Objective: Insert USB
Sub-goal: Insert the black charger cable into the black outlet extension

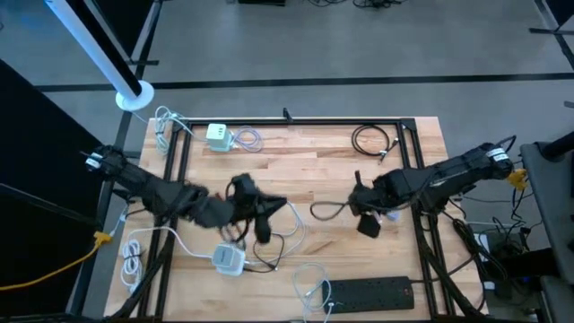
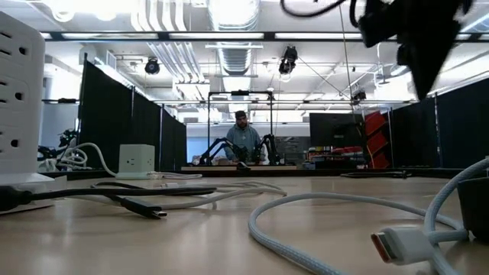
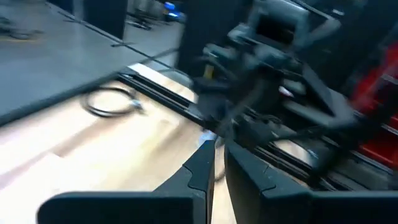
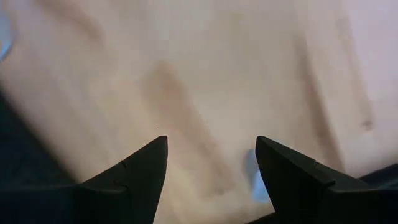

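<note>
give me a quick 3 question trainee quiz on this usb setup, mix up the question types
1. True or false: the right gripper has its fingers spread apart with nothing between them.
2. Which item lies at the table's near edge in the high view? A) black power strip B) red toolbox C) laptop
3. Fill in: in the left wrist view, the left gripper has its fingers nearly ____.

Key: 1 true; 2 A; 3 closed

A black power strip (image 1: pixel 369 290) lies at the near edge of the light wooden table (image 1: pixel 305 161). A coiled black cable (image 1: pixel 371 140) rests near the far right corner. Beyond the table, a seated person (image 2: pixel 243 142) shows in the room.
</note>
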{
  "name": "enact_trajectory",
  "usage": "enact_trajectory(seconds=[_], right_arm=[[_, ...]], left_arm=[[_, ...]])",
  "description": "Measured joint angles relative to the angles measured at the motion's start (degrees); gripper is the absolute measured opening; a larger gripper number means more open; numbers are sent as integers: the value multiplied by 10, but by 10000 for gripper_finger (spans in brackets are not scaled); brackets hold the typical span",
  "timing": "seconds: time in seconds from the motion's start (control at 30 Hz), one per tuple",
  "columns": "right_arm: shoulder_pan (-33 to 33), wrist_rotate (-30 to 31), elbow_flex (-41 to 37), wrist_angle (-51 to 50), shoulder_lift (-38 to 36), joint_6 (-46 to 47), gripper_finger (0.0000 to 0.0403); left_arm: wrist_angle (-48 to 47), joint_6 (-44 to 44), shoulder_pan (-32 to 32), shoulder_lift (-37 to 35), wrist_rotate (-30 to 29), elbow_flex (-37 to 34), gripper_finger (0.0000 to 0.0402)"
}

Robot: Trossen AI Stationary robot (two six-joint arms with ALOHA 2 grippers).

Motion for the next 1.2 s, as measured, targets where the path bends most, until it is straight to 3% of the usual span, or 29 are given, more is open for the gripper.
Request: enact_trajectory(seconds=[0.2, 0.3, 0.53, 0.67, 0.77, 1.03, 1.2], right_arm=[[-120, 70, 0, 1, 0, -76, 213], [-194, 97, 0, 15, 3, -142, 207], [-370, 77, -1, 78, 20, -293, 208], [-441, 72, -1, 91, 40, -387, 212], [-479, 72, -1, 92, 68, -464, 211], [-518, 73, -4, 89, 164, -683, 199], [-531, 77, -11, 95, 219, -710, 201]], left_arm=[[-46, 19, 97, 4, -5, 0, 25], [-64, -21, 129, 3, 9, 0, 25], [-53, -19, 204, -30, -144, 4, 25], [-53, 40, 252, -61, -209, 4, 25], [-54, 62, 281, -69, -240, 4, 25], [-100, 84, 311, -65, -239, 4, 25], [-129, 170, 321, -62, -239, 4, 25]])
